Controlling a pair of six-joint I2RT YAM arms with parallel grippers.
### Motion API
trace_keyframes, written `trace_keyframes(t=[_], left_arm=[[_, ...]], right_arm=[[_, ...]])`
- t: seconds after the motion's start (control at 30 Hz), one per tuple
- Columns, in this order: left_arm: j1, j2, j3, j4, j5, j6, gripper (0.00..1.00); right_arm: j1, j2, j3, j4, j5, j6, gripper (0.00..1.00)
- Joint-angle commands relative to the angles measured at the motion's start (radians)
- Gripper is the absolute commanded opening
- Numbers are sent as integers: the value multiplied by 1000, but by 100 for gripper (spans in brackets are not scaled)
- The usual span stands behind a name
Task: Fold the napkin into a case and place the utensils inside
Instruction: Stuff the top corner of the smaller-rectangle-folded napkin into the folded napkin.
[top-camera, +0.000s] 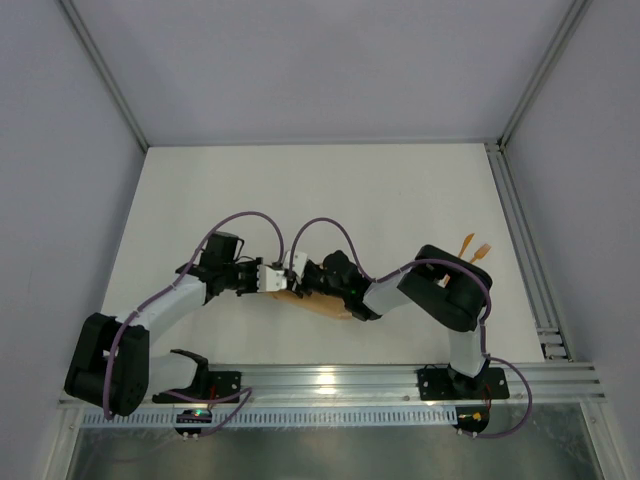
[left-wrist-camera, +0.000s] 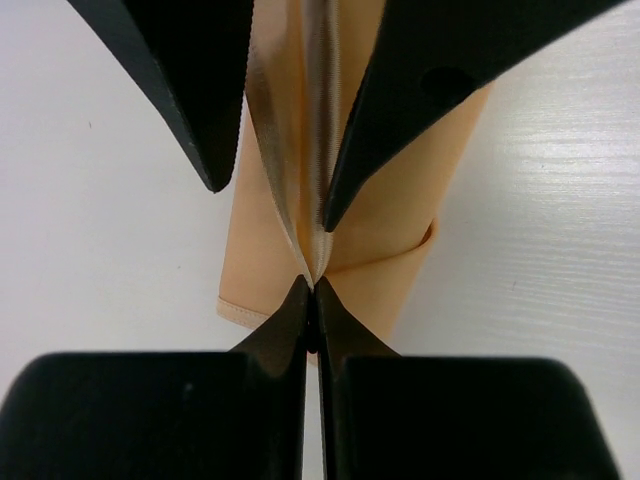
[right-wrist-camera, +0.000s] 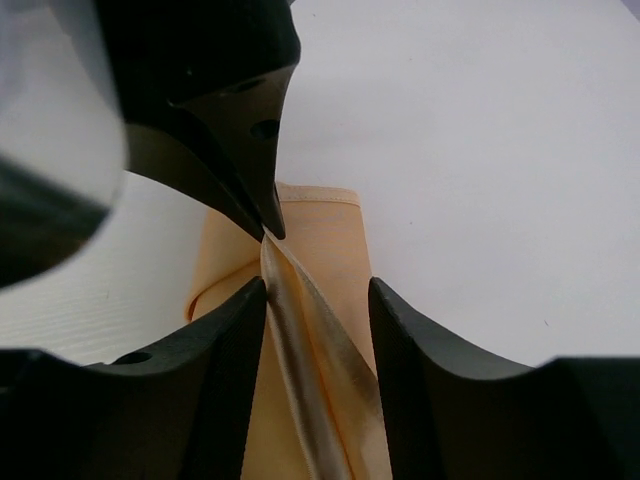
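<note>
1. While both arms bend inward, their claws meet over the napkin (top-camera: 325, 306). It lies close to the near edge of the table (top-camera: 320, 190), about midway between the left and right edges.
2. Room: white surface runs from the claws to the far edge and out to both far corners. The near edge is crowded by the two arm bases and a metal rail (top-camera: 400, 378).
3. Utensils (top-camera: 476, 248): thin orange pieces lying by the right edge, just past the bend of the right arm and well apart from the napkin. The tines are too small to make out.
4. Napkin look: peach-orange, folded into a narrow band of several layers, with a hemmed end showing. One layer stands up as a thin shiny ridge along its length.
5. Left claw (left-wrist-camera: 312, 296): fingers fully closed on the ridge, tips meeting with the cloth pinched between them.
6. Right claw (right-wrist-camera: 317, 288): fingers apart, straddling the same ridge. The cloth passes up between them, close to one finger, with no grip seen.
7. Top view only: gives positions on the table and shows the utensils. The arms hide most of the napkin, and the finger gaps cannot be read.
8. Wrist views only: show the ridge, the pinch and the folded layers. Each shows the other claw facing it, tip to tip. Neither shows the utensils; the right one shows a bit of table edge in its top right corner.
</note>
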Motion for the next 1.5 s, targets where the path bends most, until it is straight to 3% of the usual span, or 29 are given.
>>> trace_keyframes(t=[0.0, 0.33, 0.63, 0.83, 1.23, 1.37, 1.47], left_arm=[[-9, -18, 18, 142, 61, -88, 0], [0, -40, 4, 53, 59, 39, 0], [38, -55, 4, 27, 131, 120, 0], [60, -70, -10, -82, 179, 272, 0], [58, -49, -22, -6, 171, 234, 0], [58, -43, -33, 28, 170, 203, 0], [58, -41, -36, 40, 159, 191, 0]], right_arm=[[23, 29, 2, -23, -10, -29, 45], [23, -20, -60, -55, -51, -46, 54], [9, -10, -50, -70, -48, -25, 54], [5, -23, -55, -85, -42, -25, 54], [5, 7, 36, -105, -51, -23, 54], [6, 12, 60, -125, -71, -23, 51], [6, 17, 56, -125, -65, -14, 38]])
